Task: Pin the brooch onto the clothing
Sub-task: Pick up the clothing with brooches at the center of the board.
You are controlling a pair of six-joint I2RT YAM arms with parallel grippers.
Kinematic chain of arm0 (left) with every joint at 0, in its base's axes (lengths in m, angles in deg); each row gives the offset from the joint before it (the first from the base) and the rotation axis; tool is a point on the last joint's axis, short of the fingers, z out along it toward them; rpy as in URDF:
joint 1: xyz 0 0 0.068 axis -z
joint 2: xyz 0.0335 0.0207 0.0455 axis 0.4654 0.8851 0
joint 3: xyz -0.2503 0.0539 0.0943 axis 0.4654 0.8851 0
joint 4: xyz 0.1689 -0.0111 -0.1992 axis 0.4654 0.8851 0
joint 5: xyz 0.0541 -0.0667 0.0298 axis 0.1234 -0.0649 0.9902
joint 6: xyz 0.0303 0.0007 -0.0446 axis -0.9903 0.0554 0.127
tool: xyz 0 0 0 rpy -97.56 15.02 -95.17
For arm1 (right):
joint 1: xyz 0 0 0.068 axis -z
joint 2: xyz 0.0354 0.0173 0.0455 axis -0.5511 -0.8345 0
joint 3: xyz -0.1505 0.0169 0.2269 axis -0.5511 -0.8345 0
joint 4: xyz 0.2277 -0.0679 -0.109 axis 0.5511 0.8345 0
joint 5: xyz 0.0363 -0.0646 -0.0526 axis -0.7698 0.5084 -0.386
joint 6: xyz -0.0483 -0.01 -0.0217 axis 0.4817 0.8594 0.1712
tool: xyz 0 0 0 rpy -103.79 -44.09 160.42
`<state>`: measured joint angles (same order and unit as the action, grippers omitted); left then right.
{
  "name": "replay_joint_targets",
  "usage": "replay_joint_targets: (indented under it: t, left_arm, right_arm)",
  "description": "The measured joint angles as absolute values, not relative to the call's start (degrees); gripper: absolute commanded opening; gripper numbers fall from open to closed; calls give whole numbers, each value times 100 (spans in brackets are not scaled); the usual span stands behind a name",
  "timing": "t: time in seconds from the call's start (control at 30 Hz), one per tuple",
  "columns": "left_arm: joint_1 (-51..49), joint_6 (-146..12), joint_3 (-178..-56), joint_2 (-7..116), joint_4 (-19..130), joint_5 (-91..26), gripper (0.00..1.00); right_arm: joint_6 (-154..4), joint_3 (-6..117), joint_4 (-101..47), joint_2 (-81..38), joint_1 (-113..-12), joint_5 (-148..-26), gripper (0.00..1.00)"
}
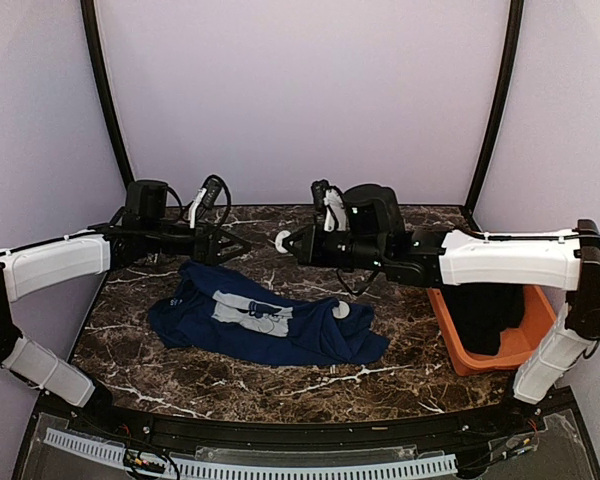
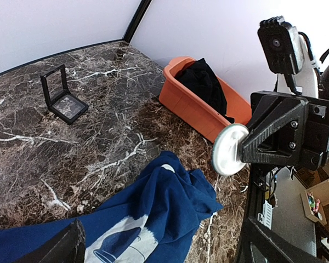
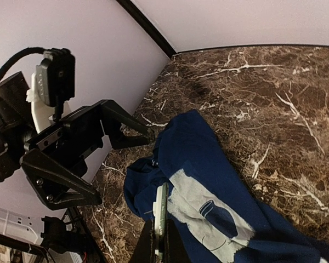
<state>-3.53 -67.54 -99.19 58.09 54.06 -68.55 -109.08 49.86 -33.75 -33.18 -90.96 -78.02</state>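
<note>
The brooch (image 1: 280,241) is a small round disc held in the air above the back of the table, with my right gripper (image 1: 290,243) shut on it. The left wrist view shows its white back (image 2: 228,149). In the right wrist view it stands edge-on (image 3: 161,208) between the fingers (image 3: 172,246). My left gripper (image 1: 232,245) faces it a short way to the left, open and empty, apart from the brooch. The clothing (image 1: 270,325), a navy T-shirt with a pale print (image 3: 208,216), lies crumpled on the table below both grippers.
An orange bin (image 1: 450,330) holding a black garment (image 1: 485,315) stands at the right edge of the table. A small black hinged case (image 2: 63,97) stands open on the marble, seen in the left wrist view. Purple walls close in the back and sides.
</note>
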Motion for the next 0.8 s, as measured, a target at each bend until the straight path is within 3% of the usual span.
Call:
replay_joint_targets:
  t: [0.6,0.8]
  left_arm:
    - [-353,-6806,-9928,5809,5509,-6615,99]
    - [-353,-7027,-10085,5831,6090,-6058,99]
  right_arm:
    - [-11596,5049,-2894,-3324,-9039,-7809,0]
    - [-11681,5080,-2824,-3431,-9039,-7820,0]
